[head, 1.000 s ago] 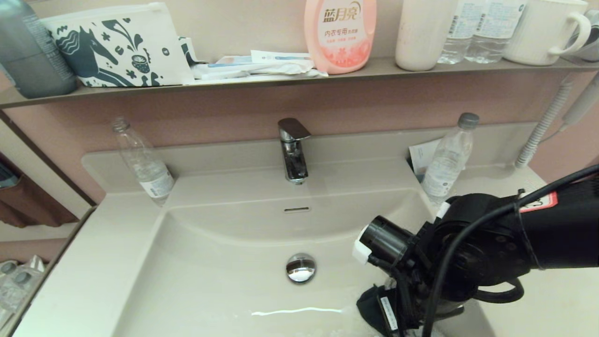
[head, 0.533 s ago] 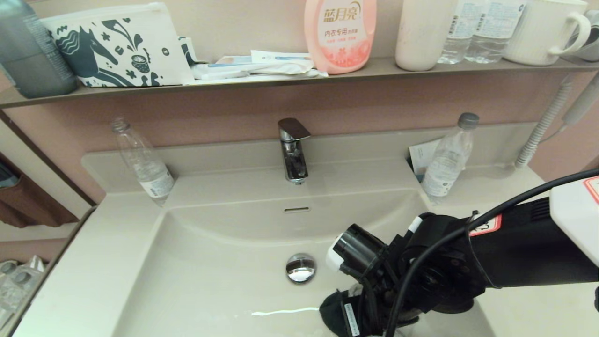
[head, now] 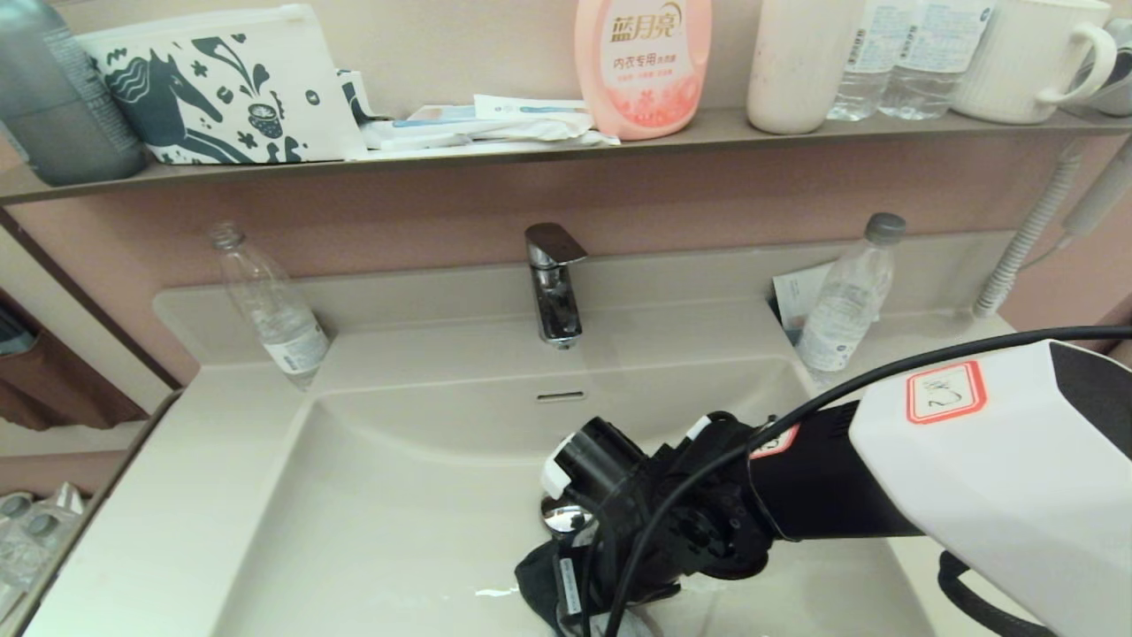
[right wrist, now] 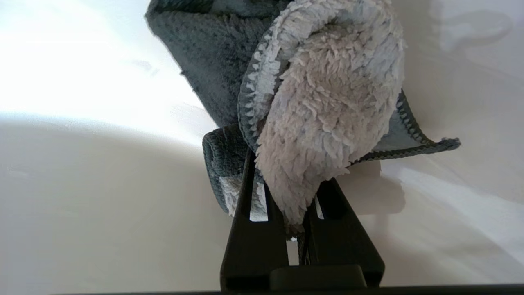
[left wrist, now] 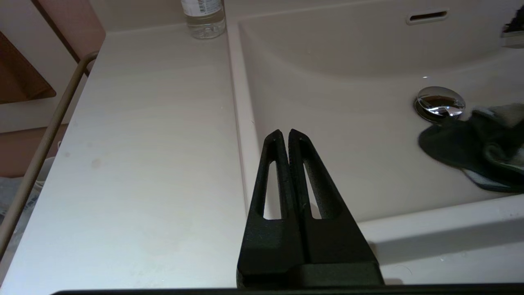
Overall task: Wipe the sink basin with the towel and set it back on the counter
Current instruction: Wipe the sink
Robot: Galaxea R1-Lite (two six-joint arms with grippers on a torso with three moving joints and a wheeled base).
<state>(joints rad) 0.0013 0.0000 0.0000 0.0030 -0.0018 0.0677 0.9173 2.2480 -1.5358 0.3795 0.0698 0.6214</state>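
The off-white sink basin [head: 389, 495] fills the middle of the head view, its chrome drain plug [head: 559, 516] half hidden by my right arm. My right gripper [right wrist: 286, 172] is shut on the towel [right wrist: 323, 102], dark grey on one face and pale and fluffy on the other. The towel [head: 539, 579] rests on the basin floor just in front of the drain; in the left wrist view the towel [left wrist: 475, 147] lies beside the plug [left wrist: 440, 102]. My left gripper [left wrist: 285, 135] is shut and empty, hovering over the left rim where counter [left wrist: 143, 143] meets the bowl.
A chrome faucet [head: 553, 283] stands behind the basin above the overflow slot [head: 561, 395]. Clear plastic bottles stand at back left [head: 270, 305] and back right [head: 845, 301] of the counter. The wall shelf [head: 531, 146] carries a horse-print pouch, a pink detergent bottle and cups.
My right arm has swept left across the basin floor, dragging the towel from the right side to in front of the drain.
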